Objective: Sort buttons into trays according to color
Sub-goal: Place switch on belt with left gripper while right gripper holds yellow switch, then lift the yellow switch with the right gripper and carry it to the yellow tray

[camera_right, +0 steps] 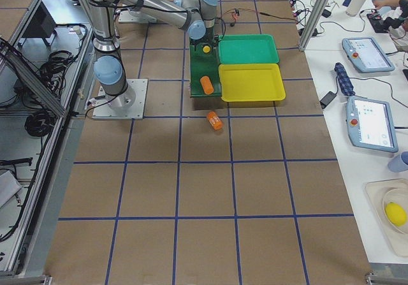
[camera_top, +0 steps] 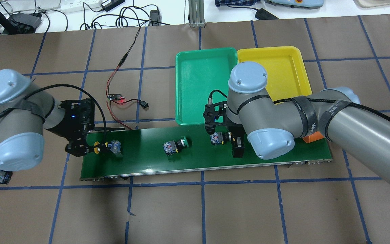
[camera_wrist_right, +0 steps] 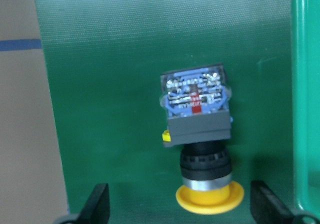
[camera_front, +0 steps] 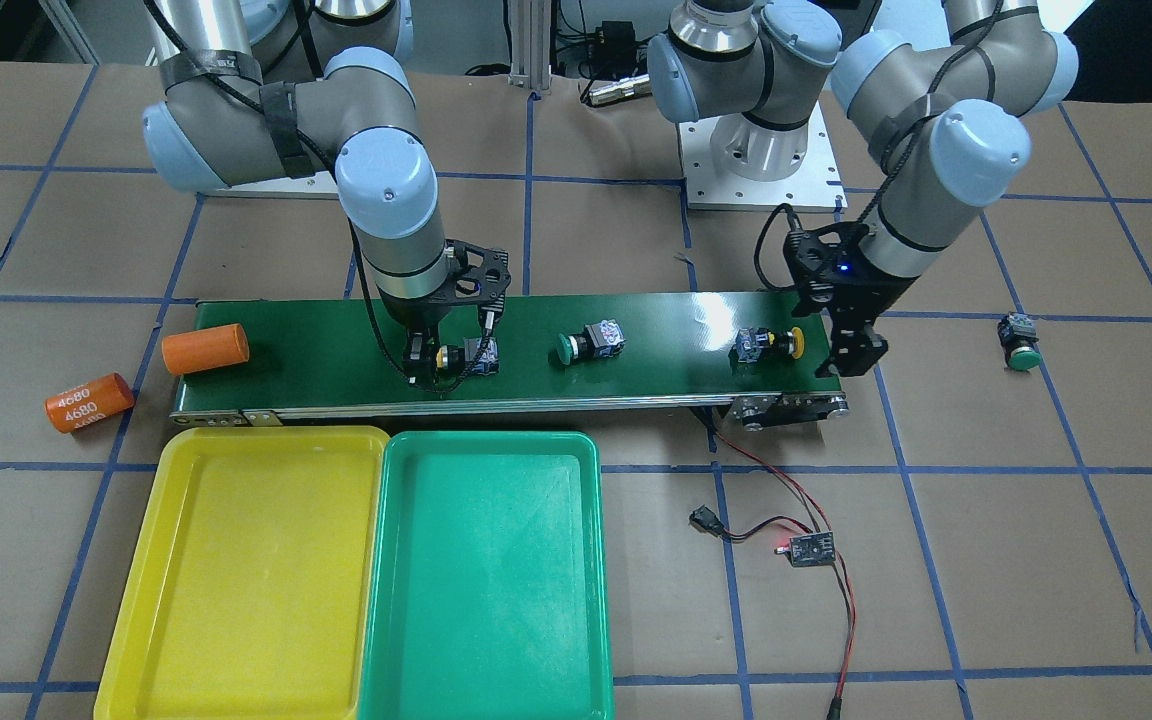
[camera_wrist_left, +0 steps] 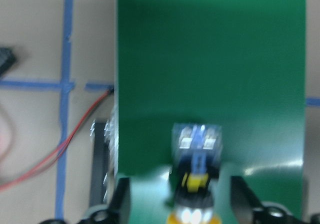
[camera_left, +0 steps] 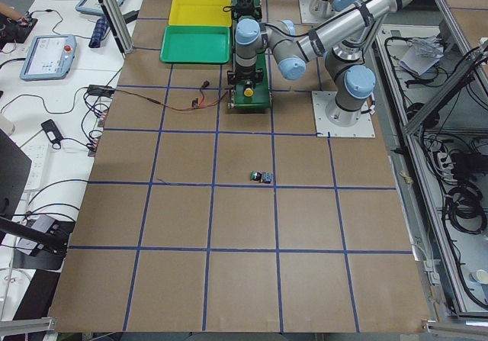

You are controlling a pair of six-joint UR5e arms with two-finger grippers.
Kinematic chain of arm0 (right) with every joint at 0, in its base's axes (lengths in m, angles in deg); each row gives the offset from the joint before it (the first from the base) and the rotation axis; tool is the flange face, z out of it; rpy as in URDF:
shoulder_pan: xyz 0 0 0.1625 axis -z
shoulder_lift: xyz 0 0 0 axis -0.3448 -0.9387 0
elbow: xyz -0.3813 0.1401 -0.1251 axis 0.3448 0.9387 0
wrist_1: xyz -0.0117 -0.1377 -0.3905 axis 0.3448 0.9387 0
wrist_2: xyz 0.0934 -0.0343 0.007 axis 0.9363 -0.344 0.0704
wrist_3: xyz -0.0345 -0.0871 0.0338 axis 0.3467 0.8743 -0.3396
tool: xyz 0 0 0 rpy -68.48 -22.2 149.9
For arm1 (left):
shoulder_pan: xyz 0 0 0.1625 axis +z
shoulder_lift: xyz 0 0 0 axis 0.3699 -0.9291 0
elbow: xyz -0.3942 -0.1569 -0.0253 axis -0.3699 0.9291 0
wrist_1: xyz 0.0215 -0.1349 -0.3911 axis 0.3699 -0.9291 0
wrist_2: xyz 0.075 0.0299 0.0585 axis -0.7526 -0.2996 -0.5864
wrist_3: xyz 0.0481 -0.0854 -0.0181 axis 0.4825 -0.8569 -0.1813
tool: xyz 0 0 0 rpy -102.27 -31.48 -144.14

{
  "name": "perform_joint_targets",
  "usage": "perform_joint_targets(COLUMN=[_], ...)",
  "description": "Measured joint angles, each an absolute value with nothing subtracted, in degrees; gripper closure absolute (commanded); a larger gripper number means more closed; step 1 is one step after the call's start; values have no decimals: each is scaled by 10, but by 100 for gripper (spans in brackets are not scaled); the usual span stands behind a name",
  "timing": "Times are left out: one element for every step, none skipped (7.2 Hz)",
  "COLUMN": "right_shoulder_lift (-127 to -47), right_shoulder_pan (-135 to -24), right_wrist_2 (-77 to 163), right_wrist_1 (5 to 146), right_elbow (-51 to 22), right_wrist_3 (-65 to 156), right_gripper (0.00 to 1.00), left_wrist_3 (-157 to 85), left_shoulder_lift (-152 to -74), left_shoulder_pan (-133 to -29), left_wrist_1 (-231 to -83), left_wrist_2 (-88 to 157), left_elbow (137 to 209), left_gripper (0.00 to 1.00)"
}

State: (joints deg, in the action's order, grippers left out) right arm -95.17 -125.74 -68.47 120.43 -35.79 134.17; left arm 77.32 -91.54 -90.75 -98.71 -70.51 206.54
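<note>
Two yellow buttons and a green button [camera_front: 591,342] lie on their sides on the dark green conveyor belt [camera_front: 326,325]. My right gripper [camera_front: 448,358] is open and low over one yellow button [camera_wrist_right: 200,134], with its fingers [camera_wrist_right: 97,206] on either side of the cap. My left gripper [camera_front: 854,352] is open at the belt's end, around the cap end of the other yellow button [camera_front: 771,345]. A second green button [camera_front: 1021,340] lies on the table off the belt. The yellow tray [camera_front: 246,570] and the green tray [camera_front: 491,570] stand side by side and hold nothing.
An orange cylinder [camera_front: 204,348] lies on the belt's other end, and one marked "4680" [camera_front: 88,402] lies on the table beside it. A small circuit board [camera_front: 806,548] with red and black wires lies near the belt's motor end.
</note>
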Motion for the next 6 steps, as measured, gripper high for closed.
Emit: perform_joint_targets(right_shoulder_lift=[-952, -952, -952, -952, -952, -952], right_shoulder_pan=[-1257, -1257, -1257, -1257, -1257, -1256], right_wrist_2=[-683, -683, -682, -682, -683, -685], right_wrist_1=[1204, 1204, 1204, 1204, 1204, 1204], right_elbow=[-358, -358, -358, -359, -361, -364], right_wrist_3=[1342, 1342, 1342, 1343, 1343, 1345], right_gripper=[1, 1, 7, 7, 10, 21], left_wrist_3=[771, 772, 769, 763, 747, 727], left_shoulder_lift=[-919, -928, -937, -947, -958, -973], left_shoulder_pan=[-831, -763, -712, -678, -652, -627], left_wrist_1=[-986, -983, -965, -938, -920, -909], left_wrist_2=[-699, -694, -693, -693, -695, -705], left_elbow=[2062, 2059, 2056, 2055, 2054, 2051], left_gripper=[0, 0, 0, 0, 0, 0])
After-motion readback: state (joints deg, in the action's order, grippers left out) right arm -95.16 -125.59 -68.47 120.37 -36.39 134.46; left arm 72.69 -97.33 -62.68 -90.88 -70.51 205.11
